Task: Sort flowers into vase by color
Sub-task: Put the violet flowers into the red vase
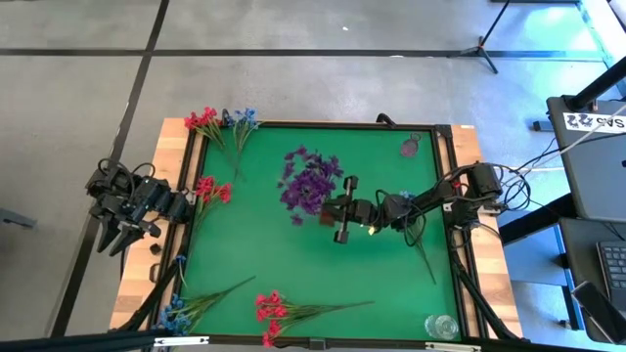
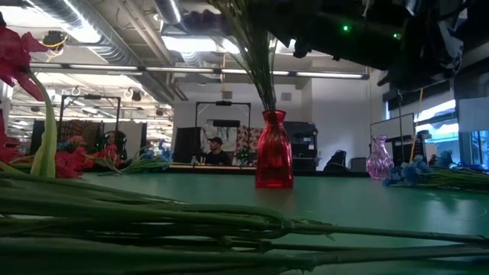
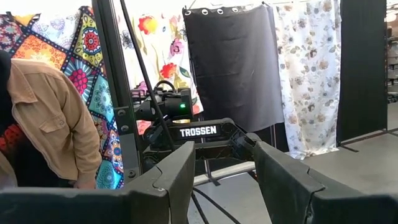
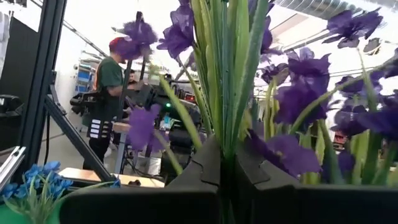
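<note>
A bunch of purple flowers (image 1: 308,184) stands with its green stems in a red vase (image 2: 273,159) at mid-table. My right gripper (image 1: 329,208) reaches in from the right and is shut on these stems; purple blossoms (image 4: 298,93) fill its wrist view. Red flowers (image 1: 209,189) lie at the left edge. A red sprig (image 1: 202,120) and a blue sprig (image 1: 245,119) lie at the far left corner. Blue flowers (image 1: 181,308) and red flowers (image 1: 274,308) lie along the near edge. My left gripper (image 3: 221,168) is open, parked off the table's left side. My right gripper pinches the purple flowers' green stems (image 4: 225,134) between its two fingers, below the blossoms. The fingers come level from the table's right side and lie across the stems. The stems stand upright, their lower ends (image 2: 267,95) in the red vase's neck.
A purple glass vase (image 1: 411,147) stands at the far right corner and a clear vase (image 1: 440,326) at the near right corner. A loose green stem (image 1: 423,249) lies right of centre. People show in the room beyond the table.
</note>
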Action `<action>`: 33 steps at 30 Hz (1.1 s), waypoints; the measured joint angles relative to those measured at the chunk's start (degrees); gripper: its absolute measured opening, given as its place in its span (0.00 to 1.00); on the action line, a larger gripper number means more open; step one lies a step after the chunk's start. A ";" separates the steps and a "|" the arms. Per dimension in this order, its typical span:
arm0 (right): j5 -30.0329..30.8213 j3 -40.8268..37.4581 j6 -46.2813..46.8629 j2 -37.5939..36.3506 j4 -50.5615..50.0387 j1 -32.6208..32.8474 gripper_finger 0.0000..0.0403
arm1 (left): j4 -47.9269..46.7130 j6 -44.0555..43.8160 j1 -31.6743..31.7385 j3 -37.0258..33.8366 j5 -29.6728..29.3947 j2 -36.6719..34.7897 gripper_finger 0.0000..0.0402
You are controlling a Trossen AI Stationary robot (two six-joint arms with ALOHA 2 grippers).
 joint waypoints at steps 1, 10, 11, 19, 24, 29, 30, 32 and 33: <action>0.01 -0.26 0.02 0.00 0.01 0.00 0.01 | 0.00 0.00 0.02 0.00 -0.02 0.00 0.40; -0.11 -2.38 -0.07 0.00 -0.05 0.07 0.05 | 0.00 0.00 0.02 0.00 0.00 0.00 0.40; -0.60 -2.38 -0.07 0.00 -0.06 0.07 0.07 | -0.01 0.00 0.02 0.00 -0.01 0.00 0.40; -1.58 -2.38 -0.33 0.00 -0.04 0.07 0.18 | -0.01 0.00 0.01 0.00 -0.02 0.00 0.40; -1.56 -2.36 -0.36 -0.39 -0.75 0.15 0.22 | -0.01 0.00 0.00 0.00 0.00 0.00 0.40; 1.95 -2.34 -2.46 -4.48 -7.92 2.15 0.27 | 0.01 0.00 0.01 0.00 -0.02 0.00 0.40; 3.01 -2.34 -3.00 -5.36 -9.39 2.57 0.28 | 0.00 0.00 0.00 0.00 -0.02 0.00 0.40; 4.71 -2.32 -3.31 -7.31 -13.23 3.28 0.29 | -0.01 0.00 0.01 0.01 0.00 0.00 0.40; 5.39 -2.32 -3.35 -8.37 -15.36 3.60 0.29 | 0.00 0.00 0.02 0.00 -0.02 0.00 0.40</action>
